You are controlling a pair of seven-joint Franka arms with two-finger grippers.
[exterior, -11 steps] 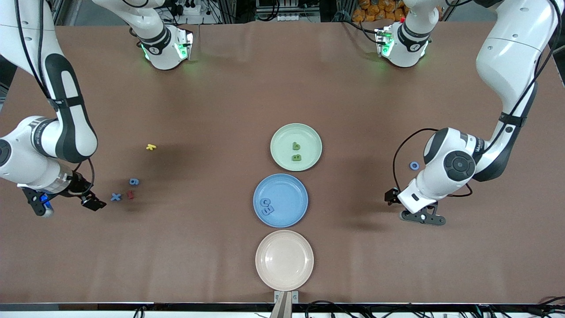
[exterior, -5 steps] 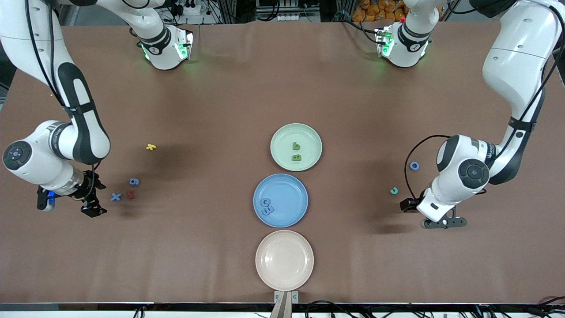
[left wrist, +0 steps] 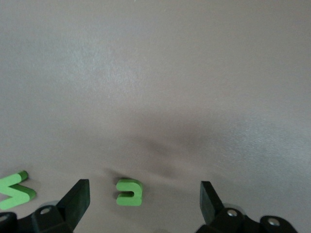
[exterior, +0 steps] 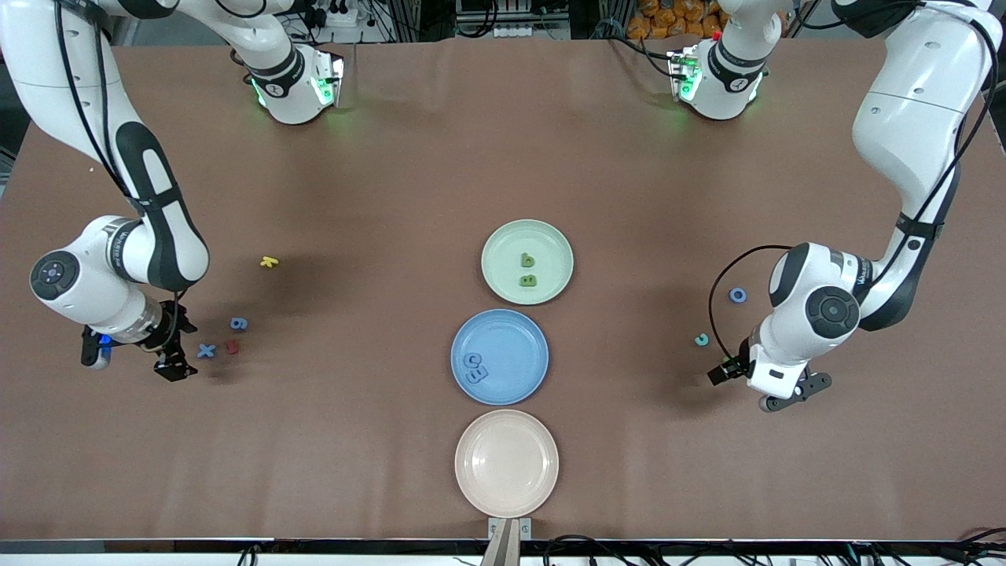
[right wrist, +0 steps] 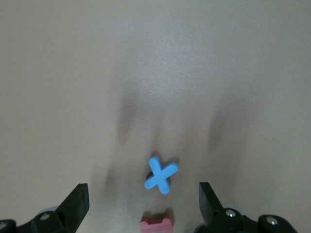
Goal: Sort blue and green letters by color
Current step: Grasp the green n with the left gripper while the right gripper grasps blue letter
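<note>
My right gripper (exterior: pixel 170 363) hangs open low over the table beside a blue X (exterior: pixel 206 350). In the right wrist view the blue X (right wrist: pixel 161 174) and a dark red piece (right wrist: pixel 157 224) lie between the open fingers of my right gripper (right wrist: pixel 144 194). A blue 9 (exterior: pixel 239 323) lies close by. My left gripper (exterior: pixel 788 391) is open over the table near a small green letter (exterior: pixel 701 339). That green letter (left wrist: pixel 129 191) shows between the open fingers of my left gripper (left wrist: pixel 145 193), and a second green letter (left wrist: pixel 14 192) shows at the frame edge. A blue O (exterior: pixel 737 295) lies farther back.
Three plates stand in a row mid-table. The green plate (exterior: pixel 503 236) holds two green letters. The blue plate (exterior: pixel 511 330) holds blue letters (exterior: pixel 474 368). The pink plate (exterior: pixel 506 462) is nearest the front camera. A yellow letter (exterior: pixel 269 262) lies near the right arm's end.
The right gripper has shifted a little toward the blue X. The left gripper has swung toward its own end of the table and turned, uncovering the small green letter.
</note>
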